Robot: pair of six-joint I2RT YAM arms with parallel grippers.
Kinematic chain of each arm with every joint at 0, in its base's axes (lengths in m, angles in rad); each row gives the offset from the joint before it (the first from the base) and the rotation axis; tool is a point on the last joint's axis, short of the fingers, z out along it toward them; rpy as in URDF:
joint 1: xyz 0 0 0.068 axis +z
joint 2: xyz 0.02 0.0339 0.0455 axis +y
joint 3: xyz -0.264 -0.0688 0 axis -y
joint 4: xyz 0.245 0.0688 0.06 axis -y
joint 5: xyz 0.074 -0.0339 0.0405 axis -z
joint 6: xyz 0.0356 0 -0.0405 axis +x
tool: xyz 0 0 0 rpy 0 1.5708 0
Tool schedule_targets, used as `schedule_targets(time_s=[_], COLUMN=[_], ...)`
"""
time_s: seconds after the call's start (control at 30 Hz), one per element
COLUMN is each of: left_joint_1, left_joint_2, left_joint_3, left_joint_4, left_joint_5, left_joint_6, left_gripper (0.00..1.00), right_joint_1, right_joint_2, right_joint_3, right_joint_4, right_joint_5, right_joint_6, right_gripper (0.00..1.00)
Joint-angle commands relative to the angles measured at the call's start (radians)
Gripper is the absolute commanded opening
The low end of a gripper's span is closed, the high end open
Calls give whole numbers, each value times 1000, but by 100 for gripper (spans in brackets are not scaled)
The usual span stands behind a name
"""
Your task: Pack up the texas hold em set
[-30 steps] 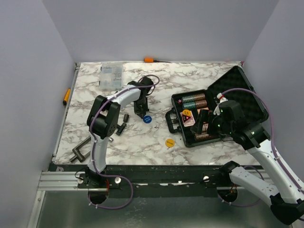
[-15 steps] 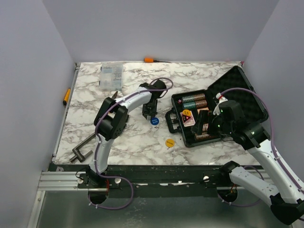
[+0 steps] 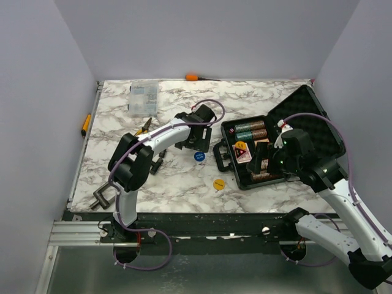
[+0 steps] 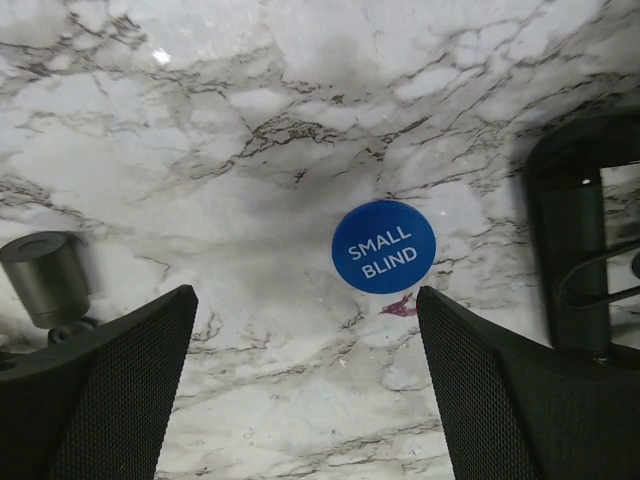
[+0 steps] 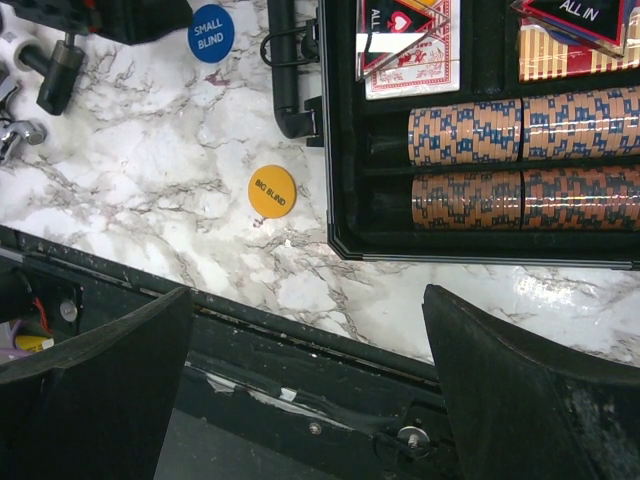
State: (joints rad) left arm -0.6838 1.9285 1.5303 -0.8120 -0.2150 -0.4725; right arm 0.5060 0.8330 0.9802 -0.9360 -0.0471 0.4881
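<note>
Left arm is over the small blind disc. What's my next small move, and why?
Probably lower the left gripper and close on the blue disc: it lies flat on the table beneath the open gripper, not yet in the case.

The left gripper (image 4: 305,300), shut a second ago, now stands with its jaws wide apart, and the blue disc (image 4: 384,247) lies free on the table (image 4: 200,120) just ahead of its fingertips. The disc sits further right than before, nearer the case handle (image 3: 218,156). The left arm's elbow is back toward the left, uncovering the yellow-handled pliers (image 3: 144,127).
</note>
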Motion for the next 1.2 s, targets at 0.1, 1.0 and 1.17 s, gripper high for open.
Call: schedule_targets(time_s=[0.1,1.0,1.17], left_joint_1=[-2,-52,-56], left_joint_2=[69,152,164], left_joint_3=[-40,-65,-65], left_joint_4=[77,126,128], left_joint_5=[86,38,45], left_joint_6=[11,-8,-7], left_gripper=[93,67,62], right_joint_1=[5,5,5], right_joint_2=[-3,-2,-2], right_joint_3=[18,18,21], right_joint_4=[-8,-16,-22], right_joint_5=[3,-2,-5], right_joint_6=[-12,13,7], right_gripper=[100,100,100])
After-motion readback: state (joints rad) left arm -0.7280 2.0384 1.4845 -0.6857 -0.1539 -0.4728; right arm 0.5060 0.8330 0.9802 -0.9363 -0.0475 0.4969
